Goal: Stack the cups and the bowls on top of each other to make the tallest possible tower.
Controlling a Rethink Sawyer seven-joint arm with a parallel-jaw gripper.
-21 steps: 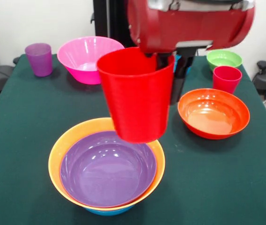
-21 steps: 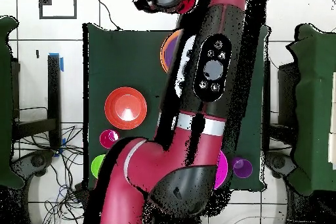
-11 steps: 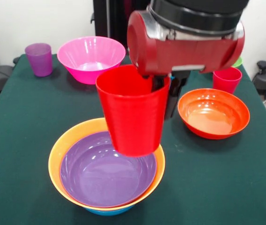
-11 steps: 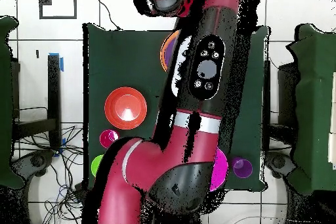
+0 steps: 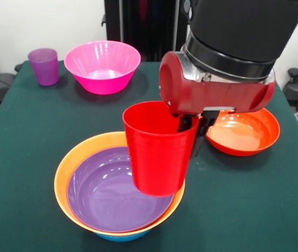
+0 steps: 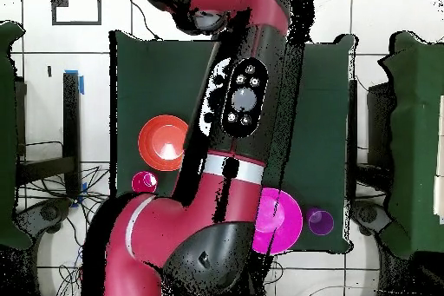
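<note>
The gripper [image 5: 188,122] grasps a glossy red cup [image 5: 158,147] by its rim, slightly tilted. Directly beneath sits the purple bowl [image 5: 118,191] nested in orange [image 5: 70,163]; the red-orange bowl [image 5: 246,132] lies behind the wrist.

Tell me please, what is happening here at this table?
The robot arm holds a red cup with its gripper, hanging over the right rim of the tower: a purple bowl nested in an orange bowl, with a blue one just showing beneath. The cup is not yet set down. A pink bowl, a purple cup and a red-orange bowl stand apart on the green table.
</note>
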